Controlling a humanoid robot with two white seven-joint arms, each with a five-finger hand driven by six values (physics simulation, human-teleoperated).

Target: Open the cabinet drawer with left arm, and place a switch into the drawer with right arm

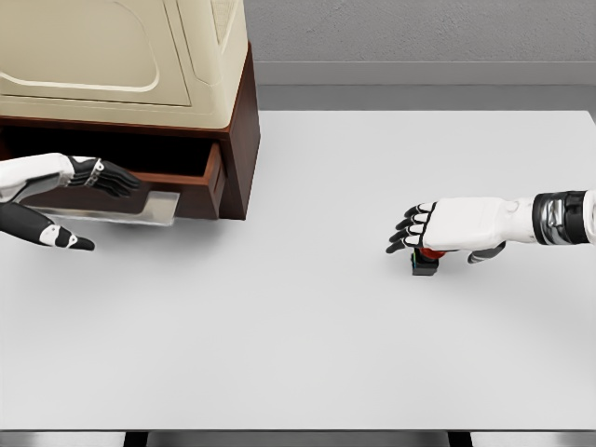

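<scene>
A cream and brown cabinet stands at the table's back left. Its brown drawer is pulled partly out, showing a dark inside and a pale panel below. My left hand reaches in from the left with its fingers stretched flat at the drawer's opening, holding nothing. Its thumb hangs lower. The switch, a small black block with a red top, sits on the table at the right. My right hand hovers just over it, palm down and fingers spread, partly covering it.
The white table spreads wide between the cabinet and the switch. Its front edge runs along the bottom of the view. A grey wall lies behind the table's far edge.
</scene>
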